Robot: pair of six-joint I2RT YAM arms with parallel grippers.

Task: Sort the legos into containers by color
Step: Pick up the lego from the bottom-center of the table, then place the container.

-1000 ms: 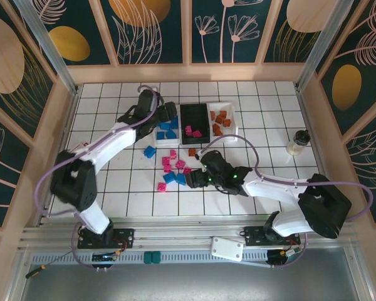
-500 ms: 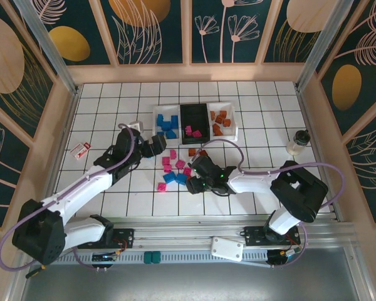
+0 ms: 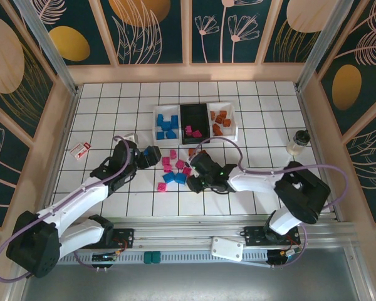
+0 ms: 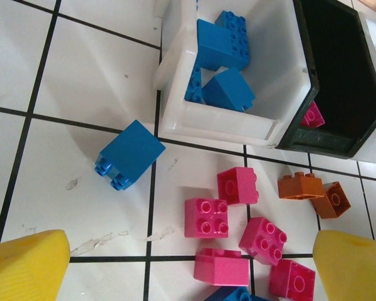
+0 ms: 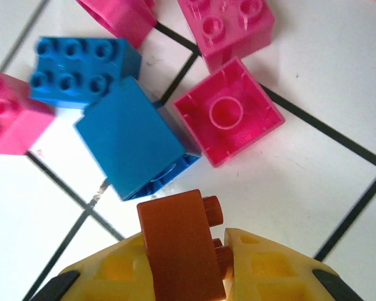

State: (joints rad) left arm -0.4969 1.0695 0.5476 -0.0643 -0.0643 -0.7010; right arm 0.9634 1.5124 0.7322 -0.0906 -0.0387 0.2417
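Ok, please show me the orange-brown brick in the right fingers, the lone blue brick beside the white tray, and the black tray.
orange-brown brick (image 5: 178, 248), right wrist view, its smooth face.
lone blue brick (image 4: 131, 150), left wrist view, its smooth upper face.
black tray (image 4: 319, 139), left wrist view, its near wall.

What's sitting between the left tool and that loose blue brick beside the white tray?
Nothing visible. Only bare tile lies between the open left tool and the blue brick; the pink bricks sit off to one side.

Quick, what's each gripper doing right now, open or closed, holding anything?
Left gripper: open, holding nothing.
Right gripper: closed on an orange-brown brick.
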